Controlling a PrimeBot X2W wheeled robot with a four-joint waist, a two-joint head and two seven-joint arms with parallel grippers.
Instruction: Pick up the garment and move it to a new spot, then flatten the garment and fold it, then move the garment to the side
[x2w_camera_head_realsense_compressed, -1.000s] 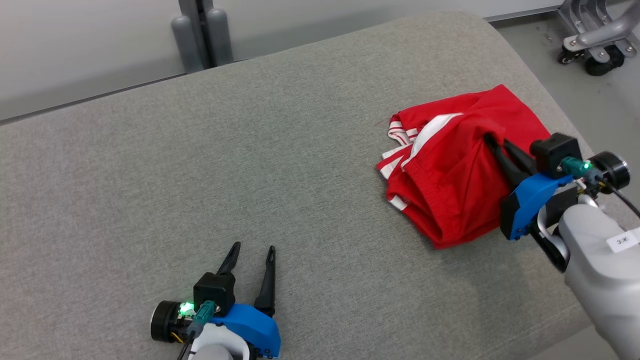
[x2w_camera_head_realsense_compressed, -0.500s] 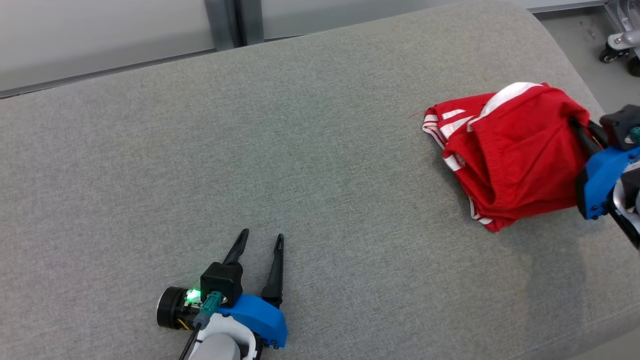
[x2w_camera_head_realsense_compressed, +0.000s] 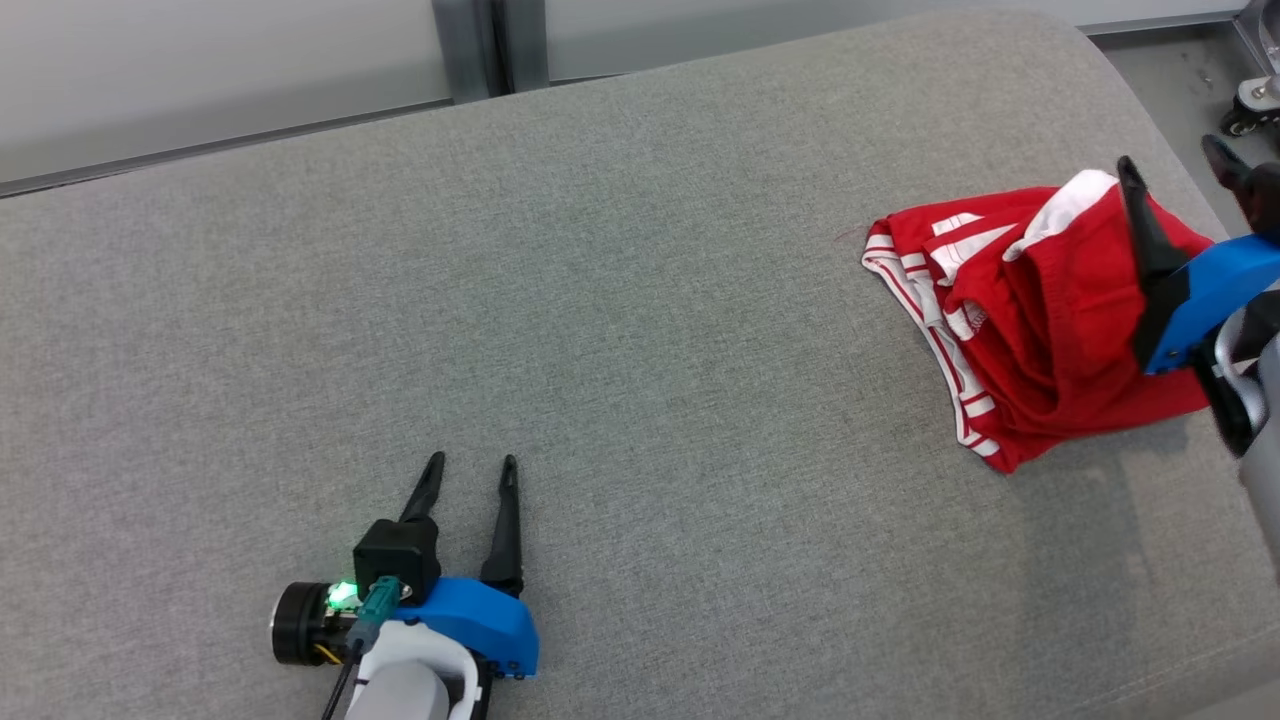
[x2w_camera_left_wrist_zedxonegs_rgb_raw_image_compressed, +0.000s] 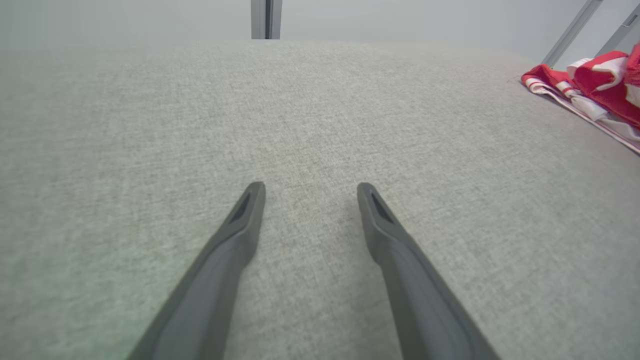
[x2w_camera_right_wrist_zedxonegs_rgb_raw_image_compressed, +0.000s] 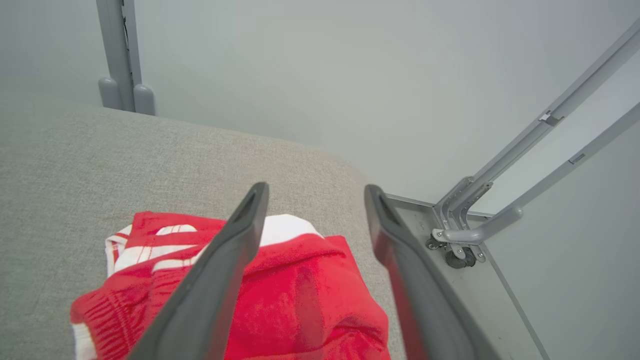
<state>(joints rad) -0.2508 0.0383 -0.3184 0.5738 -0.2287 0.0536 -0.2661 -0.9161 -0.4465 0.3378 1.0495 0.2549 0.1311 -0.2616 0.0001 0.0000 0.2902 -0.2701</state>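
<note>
Right gripper (x2w_camera_right_wrist_zedxonegs_rgb_raw_image_compressed: 316, 189) gapes over garment (x2w_camera_right_wrist_zedxonegs_rgb_raw_image_compressed: 310, 300); wrist view shows wheeled frame (x2w_camera_right_wrist_zedxonegs_rgb_raw_image_compressed: 465, 235) beyond.

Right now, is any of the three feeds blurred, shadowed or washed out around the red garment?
Head view: sharp, evenly lit, a soft shadow on the cushion below the garment and the right gripper. Left wrist view: cushion softens towards the bottom corners, faint green tint at lower left beside the left gripper. Right wrist view: garment nearest the lens is blurred, no glare.
</note>
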